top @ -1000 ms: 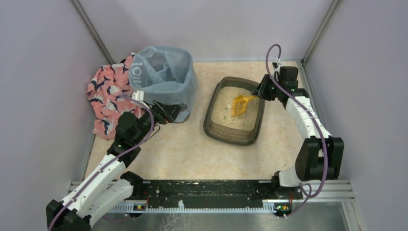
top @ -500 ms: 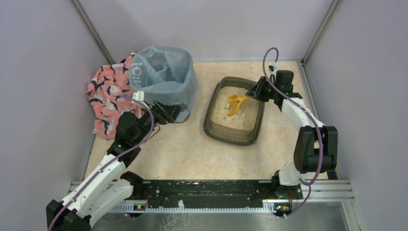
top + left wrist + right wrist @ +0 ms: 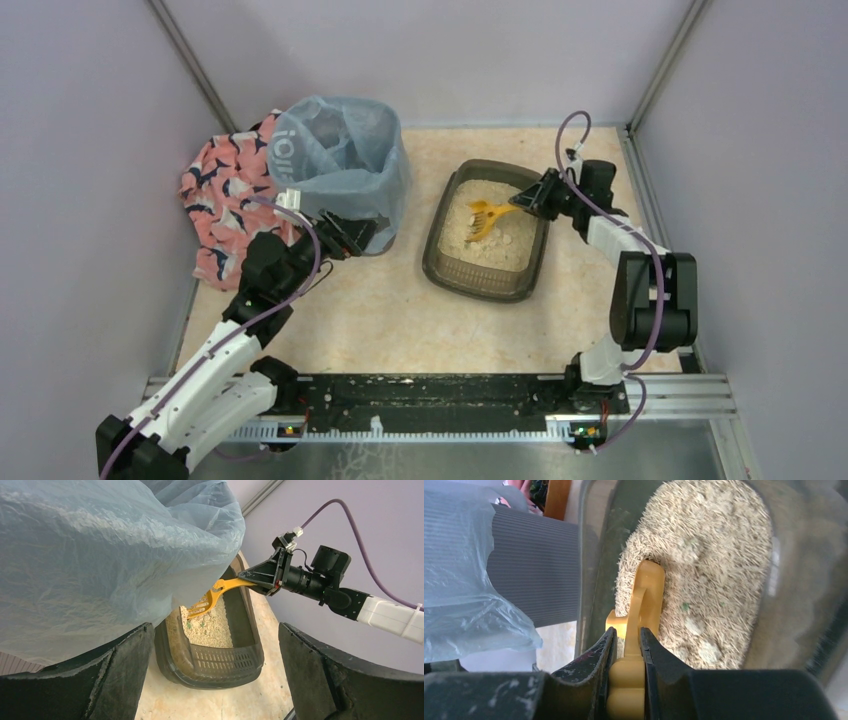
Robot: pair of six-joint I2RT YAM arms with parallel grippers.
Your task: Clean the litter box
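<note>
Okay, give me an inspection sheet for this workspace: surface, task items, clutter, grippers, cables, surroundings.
Surface: beige mottled tabletop, no spills seen.
Job's things: litter box holds beige litter with pale clumps. The yellow scoop has its head down in the litter. The bin, lined with a light blue bag, stands left of the box.
Clutter: pink patterned cloth bunched left of the bin.
Grippers: left gripper open at the bin's side, empty. The right gripper is shut on the scoop's handle.
Cables: purple cable loops above the right wrist, another runs along the left arm.
Surroundings: lilac walls on three sides.

On table (image 3: 380, 320): litter box (image 3: 478, 284), bin (image 3: 345, 190), cloth (image 3: 220, 190)
</note>
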